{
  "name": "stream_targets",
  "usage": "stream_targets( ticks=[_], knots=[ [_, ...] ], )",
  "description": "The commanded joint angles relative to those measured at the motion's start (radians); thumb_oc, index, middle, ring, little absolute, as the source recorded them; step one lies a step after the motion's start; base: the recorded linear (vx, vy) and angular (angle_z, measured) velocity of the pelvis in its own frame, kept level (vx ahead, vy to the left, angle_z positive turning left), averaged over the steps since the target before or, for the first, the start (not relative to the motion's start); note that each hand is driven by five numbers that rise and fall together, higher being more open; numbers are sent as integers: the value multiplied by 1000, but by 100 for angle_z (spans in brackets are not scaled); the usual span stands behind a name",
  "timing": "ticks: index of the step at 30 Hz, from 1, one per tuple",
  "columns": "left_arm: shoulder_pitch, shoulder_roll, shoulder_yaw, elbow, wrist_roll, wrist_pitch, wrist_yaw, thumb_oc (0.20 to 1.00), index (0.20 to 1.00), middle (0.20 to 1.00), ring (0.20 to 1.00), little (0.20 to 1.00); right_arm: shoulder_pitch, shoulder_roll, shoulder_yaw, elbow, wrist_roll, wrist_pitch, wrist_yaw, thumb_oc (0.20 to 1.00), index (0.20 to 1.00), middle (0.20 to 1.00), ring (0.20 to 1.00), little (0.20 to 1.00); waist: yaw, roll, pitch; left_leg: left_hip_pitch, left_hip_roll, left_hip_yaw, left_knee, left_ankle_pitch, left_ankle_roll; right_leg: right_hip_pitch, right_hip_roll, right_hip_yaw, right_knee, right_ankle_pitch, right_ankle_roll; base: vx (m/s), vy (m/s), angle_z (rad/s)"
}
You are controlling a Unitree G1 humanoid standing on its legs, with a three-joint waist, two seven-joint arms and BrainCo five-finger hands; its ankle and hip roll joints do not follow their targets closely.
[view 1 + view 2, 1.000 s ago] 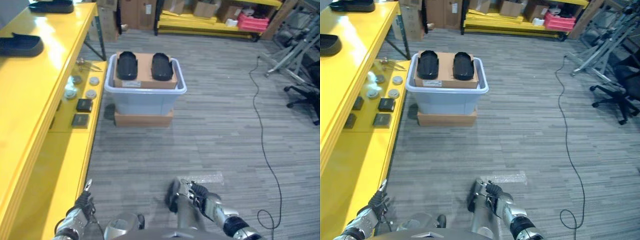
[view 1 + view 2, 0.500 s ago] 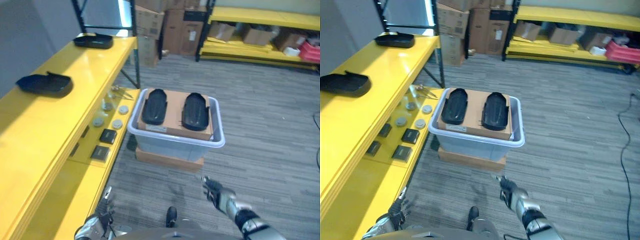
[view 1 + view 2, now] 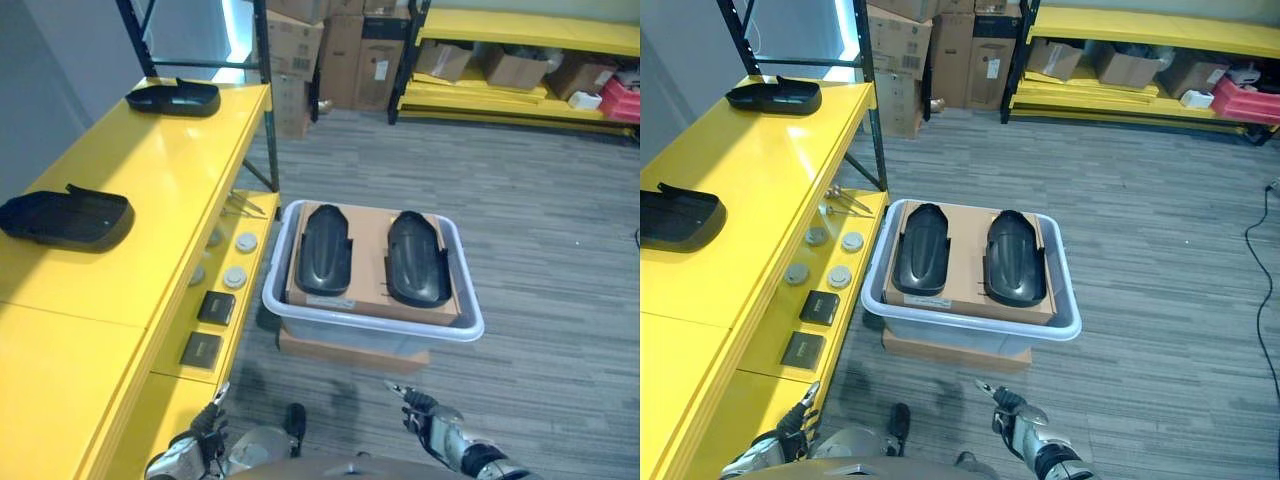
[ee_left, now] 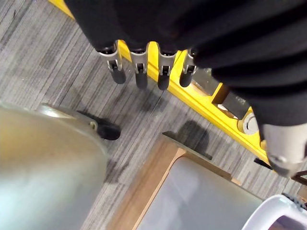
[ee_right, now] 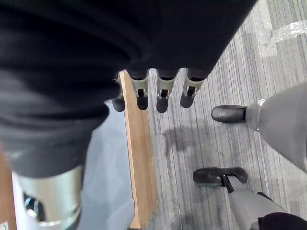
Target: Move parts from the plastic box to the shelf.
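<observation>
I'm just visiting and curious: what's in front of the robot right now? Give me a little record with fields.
Plastic box: on the floor atop a flat cardboard box, beside the yellow shelf
Parts in box: two black parts, side by side on a cardboard sheet
Parts on shelf: two black parts
Left hand: low, open, holding nothing
Right hand: low, open, holding nothing

Glossy yellow shelf (image 3: 150, 190), translucent plastic box (image 3: 372, 325)
</observation>
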Motion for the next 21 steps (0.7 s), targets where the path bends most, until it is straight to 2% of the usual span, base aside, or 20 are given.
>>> stream_targets(
  ticks=[1, 3, 4, 5, 7, 9, 11, 12, 13, 14, 17, 18, 21],
  knots=[
    [-34, -19, 34, 6, 45, -10, -2, 1000, 1000, 1000, 1000, 1000, -7, -20, -14, -16, 24, -20, -18, 1000, 1000, 1000, 1000, 1000, 23, -48, -3, 22, -15, -50, 112, -137, -1, -18, 53, -4, -164, 176, 16, 17, 64, -1],
    [-23, -16, 44, 12, 75, -9, -12, 1000, 1000, 1000, 1000, 1000, 3, -14, -17, -17, 31, -23, -10, 1000, 1000, 1000, 1000, 1000, 23, -42, -1, 28, -16, -45, 109, -142, 10, -38, 53, -6, -98, 151, 15, 7, 79, -5],
    [-12, -14, 48, 17, 84, -22, -11, 1000, 1000, 1000, 1000, 1000, 7, -7, -21, -15, 19, -30, 6, 1000, 1000, 1000, 1000, 1000, 18, -29, 6, 34, -11, -48, 112, -145, 23, -86, 50, 0, 13, 136, 19, -13, 73, -34],
    [-5, -13, 48, 16, 82, -29, -5, 1000, 1000, 1000, 1000, 1000, 10, -4, -23, -18, 21, -38, 17, 1000, 1000, 1000, 1000, 1000, 13, -24, 12, 37, -10, -51, 113, -146, 31, -116, 49, 7, 60, 136, 23, -37, 45, -59],
    [1, -3, 43, 13, 52, -38, 8, 1000, 1000, 1000, 1000, 1000, 16, 9, -18, -35, 47, -53, 14, 1000, 1000, 1000, 1000, 1000, 3, -15, 33, 35, -11, -56, 128, -157, 50, -181, 16, 24, 135, 171, 42, -53, -30, -51],
    [-1, 19, 52, 0, 49, -27, 1, 1000, 1000, 1000, 1000, 1000, 13, 25, -38, -44, 68, -95, 28, 1000, 1000, 1000, 1000, 1000, 8, -21, 53, 37, -17, -58, 143, -185, 58, -191, -67, 33, 67, 236, 81, -27, -233, -2],
    [-5, 40, 59, -11, 53, -21, -10, 1000, 1000, 1000, 1000, 1000, 15, 34, -56, -67, 75, -123, 48, 1000, 1000, 1000, 1000, 1000, 7, -27, 60, 51, -7, -79, 147, -215, 57, -178, -132, 77, -13, 303, 112, 87, -522, 15],
    [-20, 49, 61, -7, 24, -16, -6, 1000, 1000, 1000, 1000, 1000, 18, 31, -60, -82, 51, -145, 69, 1000, 1000, 1000, 1000, 1000, -11, -31, 53, 67, 38, -93, 135, -223, 43, -155, -139, 128, -54, 283, 124, 144, -656, 43],
    [-30, 41, 59, 6, -2, -19, -4, 1000, 1000, 1000, 1000, 1000, 20, 27, -56, -85, 46, -151, 81, 1000, 1000, 1000, 1000, 1000, -17, -34, 44, 63, 60, -96, 128, -215, 29, -128, -124, 126, -77, 256, 124, 196, -805, 79],
    [-37, 15, 59, 39, -33, -40, -13, 1000, 1000, 1000, 1000, 1000, 29, 28, -42, -78, -12, -216, 92, 1000, 1000, 1000, 1000, 1000, -19, -48, 28, 69, 107, -82, 115, -204, -4, -92, -102, 93, -95, 218, 109, 136, -515, 86],
    [-33, -19, 60, 47, -71, -62, -2, 1000, 1000, 1000, 1000, 1000, 37, 15, -23, -107, -10, -224, 134, 1000, 1000, 1000, 1000, 1000, -32, -54, 22, 78, 167, -62, 107, -183, -46, -70, -62, 79, -105, 183, 76, 70, -433, 24],
    [-28, -36, 70, 46, -74, -69, 5, 1000, 1000, 1000, 1000, 1000, 49, -2, -15, -120, 6, -209, 171, 1000, 1000, 1000, 1000, 1000, -37, -60, 28, 47, 198, -62, 147, -164, -70, -52, -36, 79, -123, 175, 50, -5, -451, -6],
    [-24, -46, 77, 49, -36, -70, -16, 1000, 1000, 1000, 1000, 1000, 63, -19, -12, -112, 26, -238, 186, 1000, 1000, 1000, 1000, 1000, -33, -63, 45, -13, 197, -58, 243, -144, -78, -25, -16, 58, -156, 177, 25, -34, -224, 5]
  ],
)
